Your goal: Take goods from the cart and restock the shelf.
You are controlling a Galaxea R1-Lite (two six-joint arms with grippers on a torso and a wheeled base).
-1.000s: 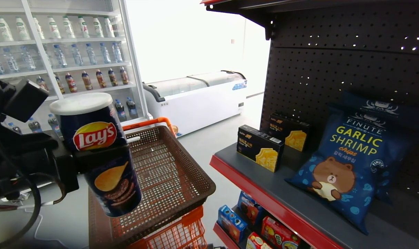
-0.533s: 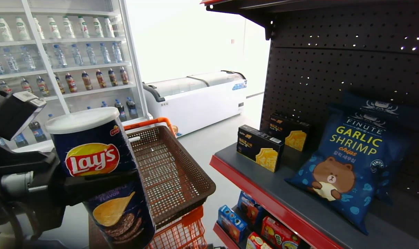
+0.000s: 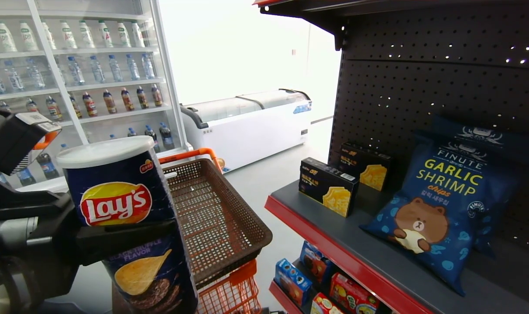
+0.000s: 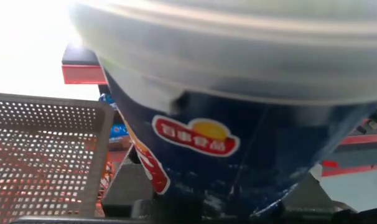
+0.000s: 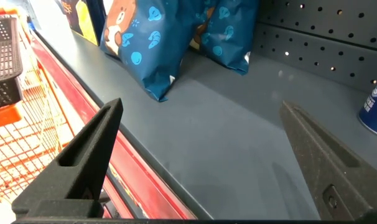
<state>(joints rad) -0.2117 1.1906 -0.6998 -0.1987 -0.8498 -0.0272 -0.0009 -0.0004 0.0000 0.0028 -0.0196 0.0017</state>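
We see our left gripper [image 3: 125, 234] clamped on a chip can [image 3: 116, 187], can nearly upright beside the cart's brown basket [image 3: 229, 226], well apart from the shelf [image 3: 317, 213], our right gripper [image 5: 201, 107] jaws spread wide over bare shelf board, blue snack bags [image 5: 145, 50] near.

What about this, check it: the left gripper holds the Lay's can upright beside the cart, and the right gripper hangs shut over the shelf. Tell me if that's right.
Not quite. The right gripper is open, not shut: the right wrist view shows its fingers spread wide over the shelf. The rest stands: the left gripper holds the Lay's can upright beside the cart.
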